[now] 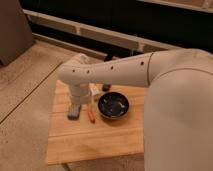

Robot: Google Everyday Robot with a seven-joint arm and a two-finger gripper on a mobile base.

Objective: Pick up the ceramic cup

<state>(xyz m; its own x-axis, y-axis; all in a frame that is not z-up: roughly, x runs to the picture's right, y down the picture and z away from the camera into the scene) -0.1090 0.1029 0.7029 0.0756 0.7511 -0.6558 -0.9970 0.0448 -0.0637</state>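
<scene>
Over the left side of the wooden board (95, 142), the white arm (115, 70) reaches across from the right and bends straight down. The gripper (75, 111) hangs at its end, well above the board's surface. Open or closed, I cannot tell. A top-down stance like that suits a short round cup taken from above. But the cup itself? Not plainly on show! A pale shape (94, 90) peeks out just beside the wrist, between the arm and the black bowl (113, 106); cup or something else, I cannot tell. Otherwise the cup is likely hidden under the wrist or gripper. So its heading is unknown: if upright, its axis would run vertical, rim up, no side favoured. An orange thing (91, 116) lies between gripper and bowl, close enough to get bumped.
</scene>
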